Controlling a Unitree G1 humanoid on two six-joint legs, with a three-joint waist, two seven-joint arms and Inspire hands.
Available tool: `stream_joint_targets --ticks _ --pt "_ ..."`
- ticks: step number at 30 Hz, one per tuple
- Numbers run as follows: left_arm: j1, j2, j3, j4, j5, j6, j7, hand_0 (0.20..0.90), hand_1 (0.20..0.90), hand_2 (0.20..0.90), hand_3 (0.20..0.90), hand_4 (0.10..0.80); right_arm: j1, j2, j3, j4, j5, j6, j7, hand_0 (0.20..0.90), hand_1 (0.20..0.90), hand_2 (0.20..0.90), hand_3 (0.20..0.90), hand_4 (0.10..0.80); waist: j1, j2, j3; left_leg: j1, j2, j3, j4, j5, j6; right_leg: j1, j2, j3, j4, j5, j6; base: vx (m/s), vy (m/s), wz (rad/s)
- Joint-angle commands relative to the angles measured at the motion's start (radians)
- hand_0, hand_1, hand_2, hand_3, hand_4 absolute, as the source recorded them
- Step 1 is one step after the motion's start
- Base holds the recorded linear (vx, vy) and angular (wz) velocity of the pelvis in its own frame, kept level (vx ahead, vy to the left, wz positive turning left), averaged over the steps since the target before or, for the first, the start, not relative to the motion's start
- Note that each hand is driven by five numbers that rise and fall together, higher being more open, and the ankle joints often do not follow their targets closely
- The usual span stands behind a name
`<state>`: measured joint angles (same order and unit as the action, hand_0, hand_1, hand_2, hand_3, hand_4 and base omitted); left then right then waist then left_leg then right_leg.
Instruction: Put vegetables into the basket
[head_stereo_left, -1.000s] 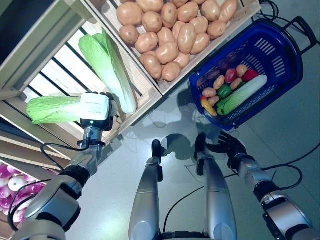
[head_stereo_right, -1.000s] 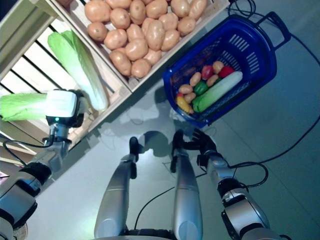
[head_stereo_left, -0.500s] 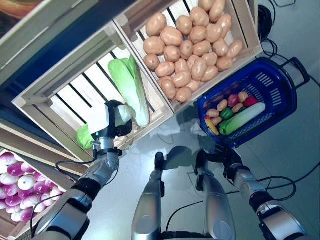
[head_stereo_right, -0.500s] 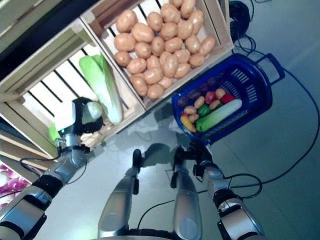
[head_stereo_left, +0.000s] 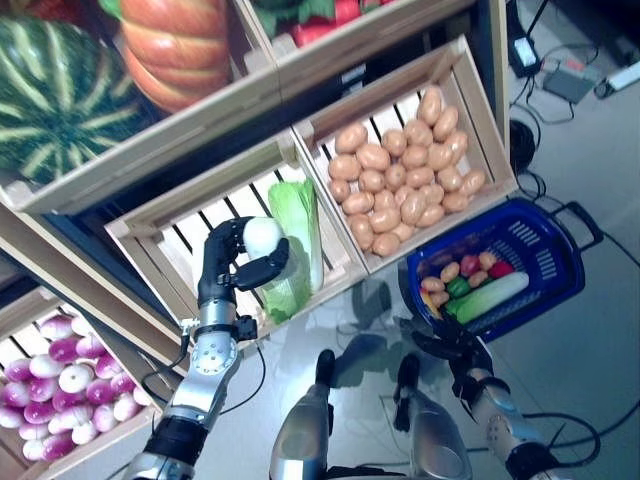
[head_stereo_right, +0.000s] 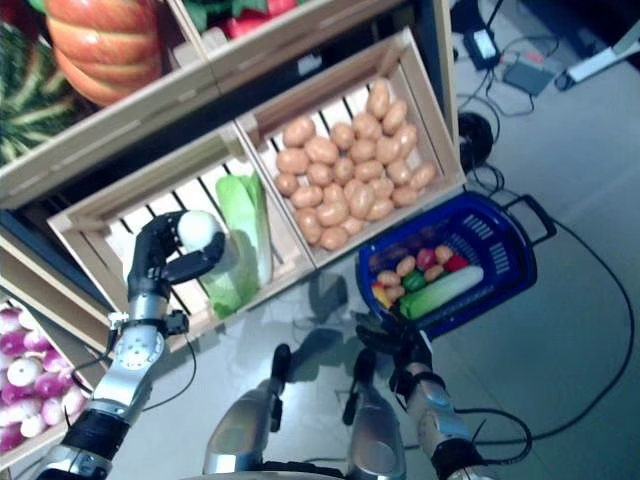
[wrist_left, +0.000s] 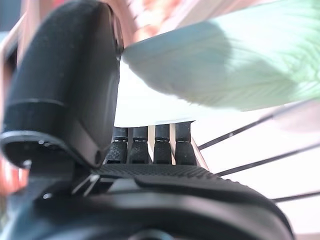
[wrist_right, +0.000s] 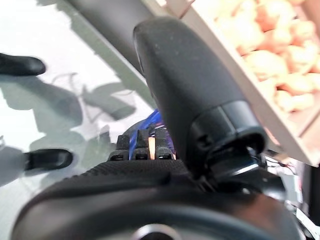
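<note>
While gripping the pale green napa cabbage by its white base over the slatted wooden crate, the left robot hand is risking a slip; the blue plastic basket is waiting at three o'clock, the right robot hand hanging relaxed just below it.
</note>
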<state>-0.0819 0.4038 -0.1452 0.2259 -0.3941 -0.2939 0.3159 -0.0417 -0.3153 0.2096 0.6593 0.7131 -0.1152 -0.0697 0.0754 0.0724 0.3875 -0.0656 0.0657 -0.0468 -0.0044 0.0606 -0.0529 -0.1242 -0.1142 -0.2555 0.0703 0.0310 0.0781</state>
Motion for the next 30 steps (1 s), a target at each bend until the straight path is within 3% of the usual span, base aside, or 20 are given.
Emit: stream_joint_targets --ticks 1,7,11,12,17,23,30 --pt "0.058 -0.011 0.020 -0.106 -0.161 -0.110 -0.143 0.300 0.300 0.300 0.300 0.400 0.059 0.035 -0.007 -0.132 -0.029 -0.049 -0.012 0.900 0.900 0.900 0.900 0.800 0.009 -0.093 -0.137 -0.007 -0.046 0.018 0.036 -0.028 -0.022 0.140 -0.048 -0.039 -0.095 0.027 0.035 0.185 0.025 0.01" --pt "0.094 -0.053 0.050 -0.243 -0.377 -0.089 -0.278 0.300 0.300 0.300 0.300 0.400 0.136 0.048 -0.052 -0.309 -0.044 -0.085 0.026 0.900 0.900 0.900 0.900 0.800 -0.007 -0.094 -0.198 0.071 -0.041 0.027 -0.020 -0.038 -0.008 0.187 -0.049 -0.027 -0.130 0.040 0.050 0.104 0.010 -0.01" --pt "0.095 -0.052 0.050 -0.243 -0.378 -0.088 -0.279 0.300 0.300 0.300 0.300 0.400 0.137 0.048 -0.052 -0.309 -0.044 -0.085 0.026 0.900 0.900 0.900 0.900 0.800 -0.007 -0.094 -0.198 0.073 -0.041 0.027 -0.021 -0.038 -0.008 0.188 -0.049 -0.026 -0.130 0.040 0.050 0.025 0.004 -0.02" --pt "0.062 -0.075 0.035 -0.298 -0.529 -0.005 -0.346 0.300 0.300 0.300 0.300 0.400 0.123 0.026 -0.049 -0.421 -0.052 -0.107 0.101 0.900 0.900 0.900 0.900 0.800 -0.021 -0.096 -0.224 0.107 -0.044 0.042 -0.035 -0.055 0.002 0.204 -0.050 -0.013 -0.135 0.037 0.058 0.081 0.012 -0.06" --pt "0.049 -0.054 0.016 -0.307 -0.431 0.057 -0.322 0.300 0.300 0.300 0.300 0.400 0.111 -0.015 -0.042 -0.555 -0.003 -0.054 0.226 0.900 0.900 0.900 0.900 0.800 -0.030 -0.104 -0.231 0.129 -0.045 0.057 -0.037 -0.069 0.010 0.212 -0.051 0.003 -0.133 0.034 0.066 0.035 -0.007 -0.06" --pt "0.024 0.007 0.022 -0.304 -0.366 0.123 -0.335 0.300 0.300 0.300 0.300 0.400 0.067 -0.158 -0.048 -0.705 0.110 0.084 0.486 0.900 0.900 0.900 0.900 0.800 -0.028 -0.120 -0.246 0.153 -0.042 0.067 -0.053 -0.076 0.014 0.225 -0.050 0.015 -0.143 0.036 0.078 0.016 -0.009 -0.10" --pt "0.002 0.032 -0.013 -0.300 -0.316 0.136 -0.352 0.300 0.300 0.300 0.300 0.400 -0.001 -0.217 -0.025 -0.777 0.209 0.119 0.549 0.900 0.900 0.900 0.900 0.800 -0.012 -0.131 -0.265 0.159 -0.040 0.064 -0.063 -0.076 0.010 0.229 -0.052 0.013 -0.150 0.039 0.084 0.000 0.000 0.00"
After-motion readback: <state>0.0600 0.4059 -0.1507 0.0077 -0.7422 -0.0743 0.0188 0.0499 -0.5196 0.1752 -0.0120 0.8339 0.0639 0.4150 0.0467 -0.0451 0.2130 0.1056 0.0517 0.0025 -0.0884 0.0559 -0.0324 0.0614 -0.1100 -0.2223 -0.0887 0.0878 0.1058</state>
